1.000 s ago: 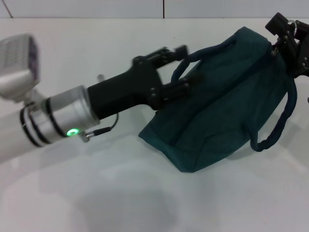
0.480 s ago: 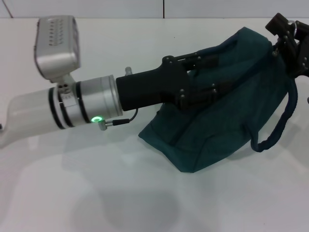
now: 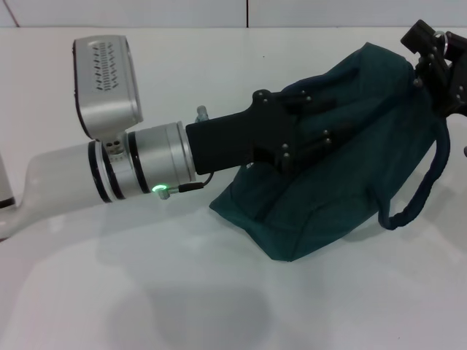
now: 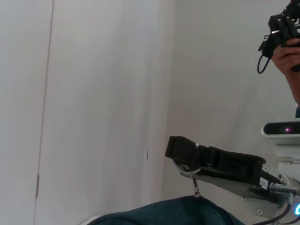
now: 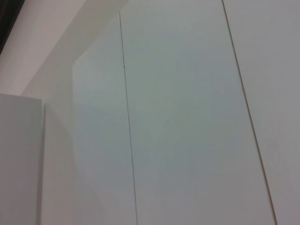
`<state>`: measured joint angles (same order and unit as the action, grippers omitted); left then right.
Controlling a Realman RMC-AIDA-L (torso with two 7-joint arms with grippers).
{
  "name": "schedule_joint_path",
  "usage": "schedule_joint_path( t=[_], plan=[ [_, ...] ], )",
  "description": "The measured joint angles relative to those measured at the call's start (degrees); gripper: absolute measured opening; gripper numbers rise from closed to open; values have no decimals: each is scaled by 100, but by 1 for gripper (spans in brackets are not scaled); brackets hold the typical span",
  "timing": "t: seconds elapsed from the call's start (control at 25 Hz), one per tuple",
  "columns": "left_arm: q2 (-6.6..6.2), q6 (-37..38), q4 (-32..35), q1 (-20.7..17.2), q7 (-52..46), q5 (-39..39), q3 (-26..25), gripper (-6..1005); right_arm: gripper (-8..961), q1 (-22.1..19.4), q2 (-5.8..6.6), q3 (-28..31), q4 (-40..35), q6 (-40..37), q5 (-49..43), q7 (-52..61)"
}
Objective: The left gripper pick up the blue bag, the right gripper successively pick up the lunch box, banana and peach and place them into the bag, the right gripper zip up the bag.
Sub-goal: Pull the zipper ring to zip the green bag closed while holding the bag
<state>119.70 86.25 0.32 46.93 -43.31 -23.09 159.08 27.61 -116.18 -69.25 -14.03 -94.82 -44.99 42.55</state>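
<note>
Bag [image 3: 343,160]: we see a dark teal-blue cloth bag lying on its side on the white table [image 3: 219,292], in the right half of the scene, its bulk slumped toward the near side and its top edge toward the far right.
Strap [image 3: 427,182]: a dark carrying loop hangs off the bag's right side and curls down onto the table.
Left gripper [image 3: 310,135]: our left arm reaches in from the left, its silver wrist and black hand stretched across to the bag; the fingers press into the cloth at the bag's upper middle. They are apart, not clamped on fabric, though dark fingers blend with dark cloth.
Wrist light [image 3: 158,189]: a green lamp glows on the silver cuff of the left arm.
Right gripper [image 3: 438,65]: it sits at the far right edge, black, touching the bag's top corner. In the left wrist view it shows farther off [image 4: 185,152], with a small metal zipper pull [image 4: 195,183] hanging right at its tip above the cloth; whether the fingers pinch the pull we cannot tell.
Right wrist view: only pale wall panels show.
</note>
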Motion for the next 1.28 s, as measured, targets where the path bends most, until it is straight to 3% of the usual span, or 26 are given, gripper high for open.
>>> schedule_joint_path(
  t=[0.48, 0.76, 1.28],
  plan=[
    [5, 22, 307, -356, 1106, -124, -59, 265, 52, 220, 0, 2, 335, 75, 136, 2],
    [6, -4, 272, -513, 1266, -366, -62, 90, 52, 182, 0, -13, 363, 52, 321, 42],
    [-20, 20, 168, -872, 1634, -960, -60, 55, 53, 118, 1, 2, 743, 238, 953, 135]
  ],
)
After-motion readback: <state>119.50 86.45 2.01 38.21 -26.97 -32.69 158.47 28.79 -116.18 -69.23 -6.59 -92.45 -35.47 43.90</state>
